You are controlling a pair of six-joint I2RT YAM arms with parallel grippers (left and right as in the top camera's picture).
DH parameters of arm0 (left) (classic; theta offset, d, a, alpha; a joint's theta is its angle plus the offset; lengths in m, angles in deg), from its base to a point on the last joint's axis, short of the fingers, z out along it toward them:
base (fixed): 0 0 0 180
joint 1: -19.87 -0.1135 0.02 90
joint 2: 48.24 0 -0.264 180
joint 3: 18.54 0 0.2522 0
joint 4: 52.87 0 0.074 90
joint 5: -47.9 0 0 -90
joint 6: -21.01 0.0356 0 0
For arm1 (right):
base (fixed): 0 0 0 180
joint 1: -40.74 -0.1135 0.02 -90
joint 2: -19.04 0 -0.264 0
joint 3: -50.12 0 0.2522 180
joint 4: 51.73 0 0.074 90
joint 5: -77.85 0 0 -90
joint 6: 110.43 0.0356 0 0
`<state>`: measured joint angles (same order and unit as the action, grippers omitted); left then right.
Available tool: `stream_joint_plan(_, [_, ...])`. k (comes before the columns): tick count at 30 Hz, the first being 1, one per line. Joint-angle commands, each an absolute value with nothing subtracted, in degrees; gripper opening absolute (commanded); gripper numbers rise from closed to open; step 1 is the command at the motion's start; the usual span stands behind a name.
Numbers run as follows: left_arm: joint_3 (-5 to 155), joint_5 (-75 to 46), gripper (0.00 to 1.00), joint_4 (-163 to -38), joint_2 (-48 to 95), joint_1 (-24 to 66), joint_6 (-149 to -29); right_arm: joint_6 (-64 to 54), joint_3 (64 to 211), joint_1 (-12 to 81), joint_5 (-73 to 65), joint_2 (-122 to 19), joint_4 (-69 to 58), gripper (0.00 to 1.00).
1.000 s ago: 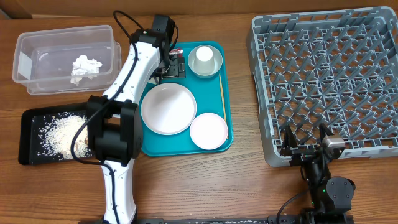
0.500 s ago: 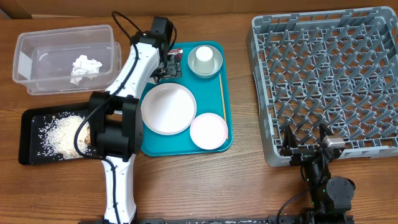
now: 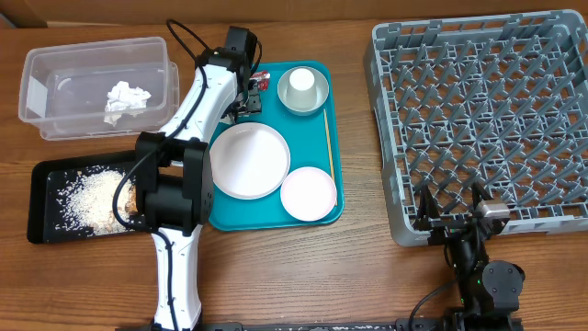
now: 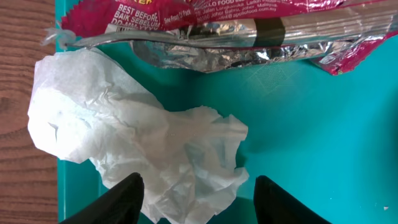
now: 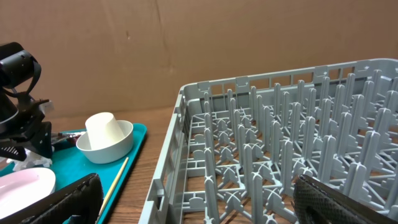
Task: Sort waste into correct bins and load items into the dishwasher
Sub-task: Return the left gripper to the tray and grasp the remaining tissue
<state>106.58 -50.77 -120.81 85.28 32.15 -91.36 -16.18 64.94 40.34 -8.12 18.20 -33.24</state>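
Observation:
My left gripper point(image 4: 198, 198) is partly open, with its fingers on either side of a crumpled white tissue point(image 4: 137, 143) in the far left corner of the teal tray point(image 3: 312, 129). A red and silver wrapper point(image 4: 249, 25) lies just beyond the tissue. In the overhead view this gripper point(image 3: 248, 92) is next to a bowl holding an upturned cup point(image 3: 303, 89). A large white plate point(image 3: 248, 161), a small plate point(image 3: 309, 193) and a chopstick point(image 3: 328, 138) lie on the tray. My right gripper point(image 3: 452, 207) is open and empty at the near edge of the grey dish rack point(image 3: 478, 119).
A clear plastic bin point(image 3: 55, 64) at the far left holds a crumpled tissue point(image 3: 124, 99). A black tray point(image 3: 46, 225) with scattered rice lies in front of it. The rack point(image 5: 280, 143) fills the right wrist view, with the cup and bowl point(image 5: 107, 135) to its left.
My left gripper has moved down toward the tissue and partly closed. The right arm has not moved.

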Motion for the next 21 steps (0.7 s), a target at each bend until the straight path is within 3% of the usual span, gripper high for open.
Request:
stream_joint_plan(1, [107.06,-51.25,0.59,-120.57,86.28,31.80,-91.78,-16.35,64.33,40.49,-8.67,18.88,-33.39,1.00])
stream_joint_plan(21, [106.97,-51.10,0.58,-120.00,87.44,31.77,-91.95,-16.35,64.35,40.49,-8.69,18.88,-33.39,1.00])
